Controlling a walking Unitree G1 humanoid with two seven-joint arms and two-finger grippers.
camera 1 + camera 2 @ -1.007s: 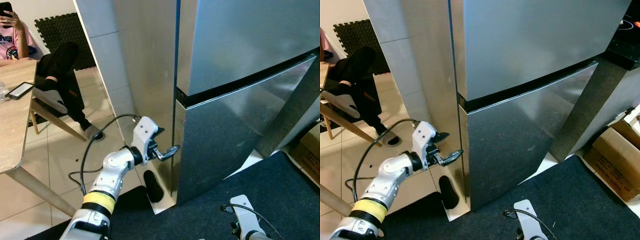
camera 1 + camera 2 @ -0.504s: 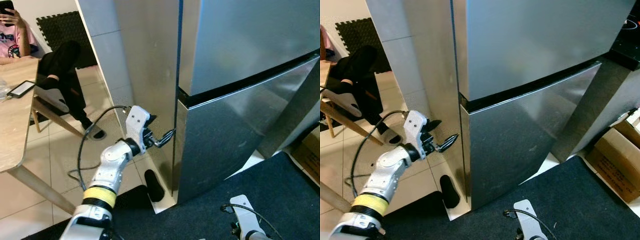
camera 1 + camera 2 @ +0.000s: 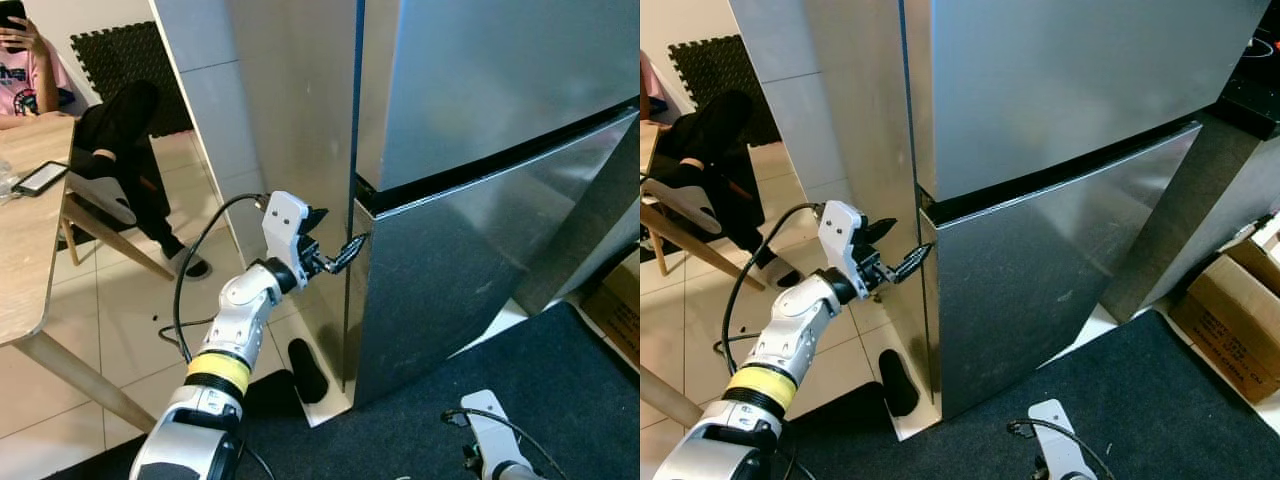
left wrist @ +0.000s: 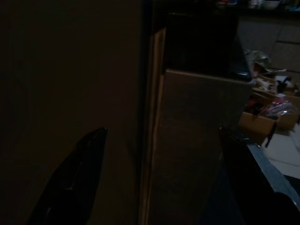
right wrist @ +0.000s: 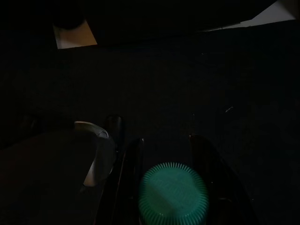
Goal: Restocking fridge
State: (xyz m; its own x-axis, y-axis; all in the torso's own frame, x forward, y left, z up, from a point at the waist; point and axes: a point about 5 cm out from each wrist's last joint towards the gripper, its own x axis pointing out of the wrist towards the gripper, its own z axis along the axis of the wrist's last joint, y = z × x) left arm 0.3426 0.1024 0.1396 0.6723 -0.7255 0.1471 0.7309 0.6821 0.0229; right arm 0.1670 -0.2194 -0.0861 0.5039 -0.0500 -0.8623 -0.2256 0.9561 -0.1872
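The left arm is stretched forward, its left gripper (image 3: 343,254) with fingers spread apart at the left edge of the fridge (image 3: 480,180), by the lower door (image 3: 1040,290). The right gripper (image 5: 164,187) hangs low and grasps a green-capped bottle (image 5: 173,194)

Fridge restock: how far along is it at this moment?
Early. Both fridge doors look shut and nothing is stocked. In hand: the left gripper, fingers apart, is at the lower door's left edge; the right gripper holds a green-capped bottle. Left: open the door, put the bottle inside.

Silver arm (image 3: 245,320), yellow band (image 3: 216,372)
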